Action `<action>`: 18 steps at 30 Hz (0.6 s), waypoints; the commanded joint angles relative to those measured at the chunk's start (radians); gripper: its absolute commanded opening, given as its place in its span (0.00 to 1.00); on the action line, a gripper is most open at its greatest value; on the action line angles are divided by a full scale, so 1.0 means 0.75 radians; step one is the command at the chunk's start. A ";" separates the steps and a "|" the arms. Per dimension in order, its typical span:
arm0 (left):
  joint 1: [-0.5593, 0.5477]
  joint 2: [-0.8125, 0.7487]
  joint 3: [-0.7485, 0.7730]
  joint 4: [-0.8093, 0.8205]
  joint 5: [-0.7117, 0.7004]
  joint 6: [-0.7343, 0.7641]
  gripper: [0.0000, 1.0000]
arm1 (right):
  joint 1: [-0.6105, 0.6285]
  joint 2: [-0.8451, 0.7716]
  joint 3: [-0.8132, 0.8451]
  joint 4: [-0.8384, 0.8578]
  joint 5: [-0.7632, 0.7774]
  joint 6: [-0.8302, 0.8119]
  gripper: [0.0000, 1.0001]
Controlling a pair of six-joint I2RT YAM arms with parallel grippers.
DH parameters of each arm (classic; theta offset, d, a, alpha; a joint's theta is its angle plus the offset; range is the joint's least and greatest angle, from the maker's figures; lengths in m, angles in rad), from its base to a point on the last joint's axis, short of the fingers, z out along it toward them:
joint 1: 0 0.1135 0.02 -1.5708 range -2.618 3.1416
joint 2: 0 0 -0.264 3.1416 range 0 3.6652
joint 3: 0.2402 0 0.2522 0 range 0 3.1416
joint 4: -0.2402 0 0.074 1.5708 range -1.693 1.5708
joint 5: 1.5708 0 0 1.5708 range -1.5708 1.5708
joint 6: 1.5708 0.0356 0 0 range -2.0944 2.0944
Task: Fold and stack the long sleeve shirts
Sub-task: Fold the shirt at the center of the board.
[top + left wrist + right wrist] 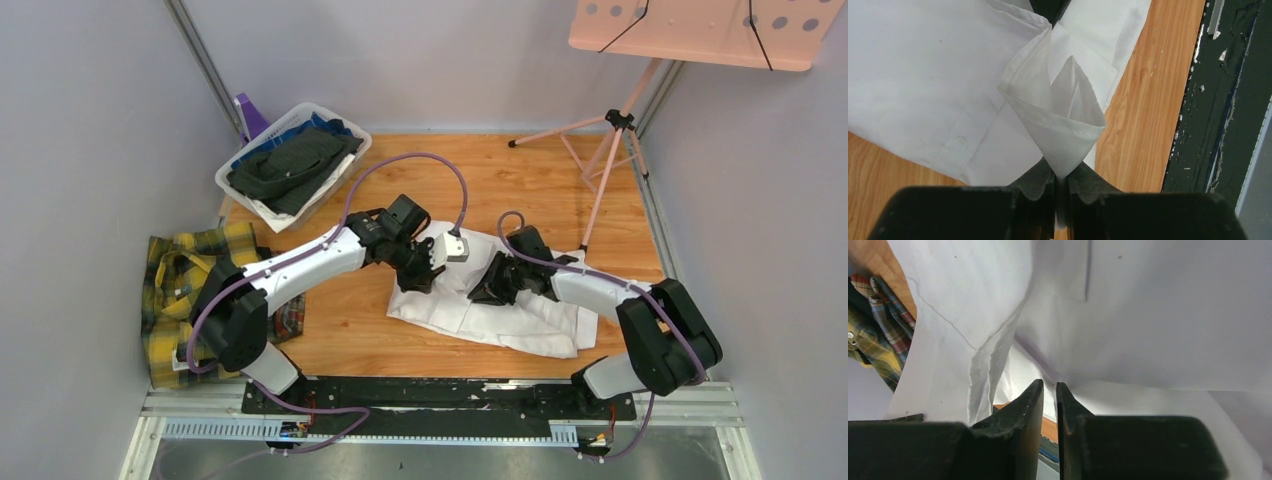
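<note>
Folding the white shirt [490, 300] in the middle of the desk [560, 190].
Pinching a shirt corner tight with the left fingers [1038, 180], no cloth in the right fingers [1023, 410], slightly open. Lift both sides together, pull smooth, lay flat.

It was a robot test cell in a lab: two cabled arms [300, 265] bolted to a black plate [440, 395] on aluminium rails [420, 431], with a wooden surface [520, 170] boxed in by plain grey walls [90, 120] and a pink tripod stand [613, 135] behind.
</note>
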 commanded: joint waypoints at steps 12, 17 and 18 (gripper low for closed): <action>-0.320 0.229 -0.049 0.113 0.142 -0.018 0.58 | -0.180 -0.284 -0.039 -0.205 0.011 -0.084 0.32; -0.327 0.247 -0.042 0.044 0.225 0.016 0.98 | -0.186 -0.433 -0.021 -0.294 0.048 -0.046 0.32; -0.326 0.237 -0.016 0.016 0.225 0.056 0.99 | -0.172 -0.448 -0.015 -0.293 0.042 -0.035 0.31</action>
